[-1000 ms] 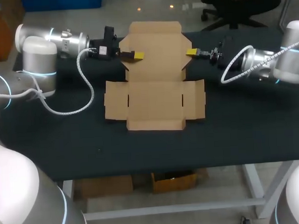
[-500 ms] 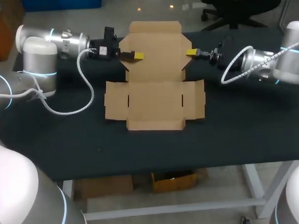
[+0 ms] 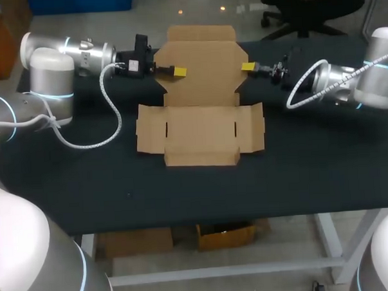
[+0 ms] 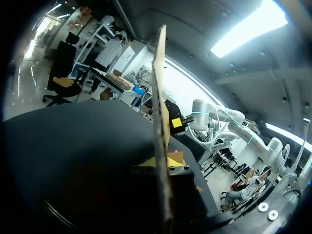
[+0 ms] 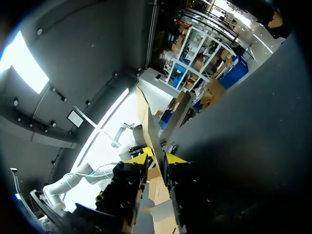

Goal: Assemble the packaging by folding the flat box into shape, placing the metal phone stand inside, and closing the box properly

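Note:
The brown cardboard box [image 3: 200, 129] lies unfolded on the black table, with its rear lid panel [image 3: 200, 61] tilted up a little. My left gripper [image 3: 178, 72] comes in from the left and is shut on the lid's left side flap. That flap [image 4: 160, 87] runs edge-on between its fingers, beside one yellow fingertip [image 4: 168, 161]. My right gripper [image 3: 248, 67] is at the lid's right edge. In the right wrist view the right flap [image 5: 146, 119] stands between the fingers of my right gripper [image 5: 157, 158], which are slightly parted. My right gripper [image 4: 175, 122] also shows beyond the flap in the left wrist view.
The black table [image 3: 86, 189] stretches wide in front of the box and to both sides. A white cable [image 3: 112, 117] loops from my left arm down onto the table beside the box. Another cable [image 3: 301, 89] hangs at my right arm.
The left fingers have shut on the lid's left flap. The right fingers have parted slightly around the right flap. The lid has tipped up a little and the box's front edge slid slightly back.

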`<state>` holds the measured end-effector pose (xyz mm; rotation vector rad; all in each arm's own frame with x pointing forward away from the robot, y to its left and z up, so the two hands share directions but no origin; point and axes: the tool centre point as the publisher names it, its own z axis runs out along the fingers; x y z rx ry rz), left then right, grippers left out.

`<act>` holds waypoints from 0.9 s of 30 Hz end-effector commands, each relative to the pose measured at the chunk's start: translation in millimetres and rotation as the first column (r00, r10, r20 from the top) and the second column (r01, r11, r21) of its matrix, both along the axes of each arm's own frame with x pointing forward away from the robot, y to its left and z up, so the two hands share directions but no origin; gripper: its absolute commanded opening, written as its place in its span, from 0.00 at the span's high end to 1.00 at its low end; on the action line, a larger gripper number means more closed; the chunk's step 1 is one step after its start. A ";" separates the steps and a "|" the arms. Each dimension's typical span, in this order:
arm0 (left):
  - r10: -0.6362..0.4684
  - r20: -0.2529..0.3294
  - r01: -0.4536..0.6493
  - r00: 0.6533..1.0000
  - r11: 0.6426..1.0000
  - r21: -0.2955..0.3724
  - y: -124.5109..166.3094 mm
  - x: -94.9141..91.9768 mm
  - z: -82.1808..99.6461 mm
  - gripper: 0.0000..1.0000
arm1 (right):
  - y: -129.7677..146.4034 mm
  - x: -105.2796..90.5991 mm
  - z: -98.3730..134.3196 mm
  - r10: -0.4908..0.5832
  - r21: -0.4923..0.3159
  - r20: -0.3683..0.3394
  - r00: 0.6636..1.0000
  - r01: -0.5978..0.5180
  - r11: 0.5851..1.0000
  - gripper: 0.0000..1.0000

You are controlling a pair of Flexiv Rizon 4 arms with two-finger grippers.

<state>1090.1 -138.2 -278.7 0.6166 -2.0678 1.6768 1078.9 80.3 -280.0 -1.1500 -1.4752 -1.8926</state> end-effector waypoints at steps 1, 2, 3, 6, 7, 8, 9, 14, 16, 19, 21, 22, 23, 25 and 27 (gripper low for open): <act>0.003 0.002 -0.003 1.000 1.000 0.003 3.7 6.5 0.2 1.00 | -10.3 -5.3 2.1 -0.019 -0.013 0.004 1.000 0.019 1.000 0.00; 0.005 0.005 -0.005 1.000 1.000 0.007 4.6 7.7 0.9 1.00 | -13.0 -7.0 3.0 -0.028 -0.019 0.004 1.000 0.028 0.999 0.00; 0.008 0.007 -0.008 1.000 1.000 0.011 5.3 9.4 1.6 1.00 | -15.7 -9.0 3.9 -0.040 -0.033 0.005 0.999 0.040 0.999 0.00; 0.014 0.016 -0.015 1.000 0.999 0.030 5.9 15.0 3.2 1.00 | -23.4 -14.6 6.3 -0.065 -0.068 0.007 0.998 0.065 0.996 0.00; 0.012 0.019 -0.013 1.000 0.999 0.032 5.8 17.8 4.3 1.00 | -27.1 -17.5 7.6 -0.078 -0.085 0.008 0.997 0.078 0.993 0.00; 0.010 0.022 -0.011 1.000 0.999 0.033 5.9 19.2 5.0 1.00 | -29.5 -19.3 8.4 -0.085 -0.093 0.009 0.996 0.085 0.992 0.00; 0.010 0.030 -0.011 1.000 0.999 0.037 5.9 21.5 6.2 1.00 | -32.6 -21.7 9.6 -0.091 -0.100 0.010 0.996 0.091 0.991 0.00; -0.012 0.084 0.010 0.996 0.999 0.031 3.7 30.7 12.7 1.00 | -44.1 -36.6 17.2 -0.122 -0.145 0.032 0.992 0.125 0.981 0.00; -0.026 0.110 0.023 0.994 0.999 0.023 1.3 33.9 15.6 1.00 | -48.7 -43.3 19.8 -0.137 -0.164 0.042 0.990 0.142 0.976 0.00; -0.036 0.136 0.035 0.990 0.999 0.011 -1.6 37.7 18.8 1.00 | -55.3 -50.9 21.9 -0.156 -0.179 0.047 0.987 0.162 0.970 0.33; -0.040 0.151 0.041 0.988 0.999 -0.001 -3.2 39.1 21.2 1.00 | -60.0 -55.8 22.7 -0.169 -0.191 0.049 0.984 0.175 0.966 0.58; -0.040 0.158 0.041 0.987 0.999 -0.004 -4.2 39.6 22.5 1.00 | -61.9 -58.1 23.1 -0.172 -0.194 0.049 0.984 0.178 0.965 0.65; -0.039 0.163 0.041 0.986 0.999 -0.007 -5.1 39.8 23.9 1.00 | -64.0 -60.2 23.5 -0.182 -0.200 0.050 0.982 0.188 0.962 0.76; -0.034 0.180 0.038 0.983 0.999 -0.019 -6.8 39.3 27.3 1.00 | -68.0 -64.0 24.3 -0.195 -0.212 0.051 0.979 0.201 0.956 0.98; -0.024 0.200 0.029 0.980 0.999 -0.026 -7.9 37.4 31.4 1.00 | -72.1 -67.9 24.8 -0.205 -0.222 0.052 0.977 0.212 0.952 1.00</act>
